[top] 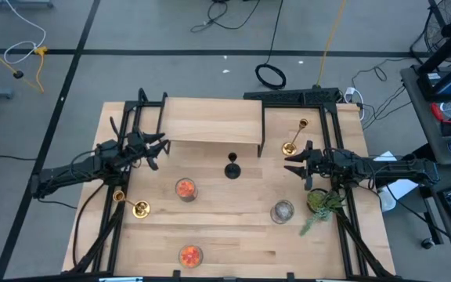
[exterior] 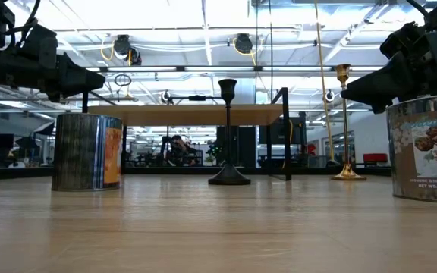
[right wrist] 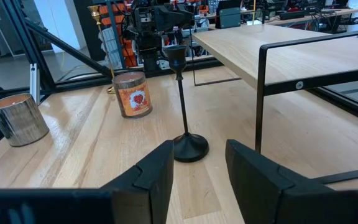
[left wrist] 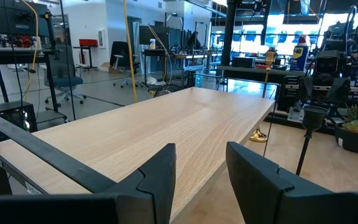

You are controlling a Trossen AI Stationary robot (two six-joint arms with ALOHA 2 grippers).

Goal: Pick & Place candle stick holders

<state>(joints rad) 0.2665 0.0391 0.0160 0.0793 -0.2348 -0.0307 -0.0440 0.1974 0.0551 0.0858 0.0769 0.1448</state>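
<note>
We see the short holder [top: 232, 168] just in front of the raised shelf [top: 210, 122], one tall holder [top: 292, 141] right of it, another [top: 134, 205] front-left.

Bright ceiling strip lights [exterior: 203, 30] are glaring overhead, washing the room evenly; the table [top: 233, 227] is showing only faint shadows, and its near planks are blurring.

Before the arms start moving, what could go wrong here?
The black holder is thin and tall; the open right gripper could tip it. The shelf's metal leg stands close beside it, so the fingers may hit it. A can lies beyond.
</note>
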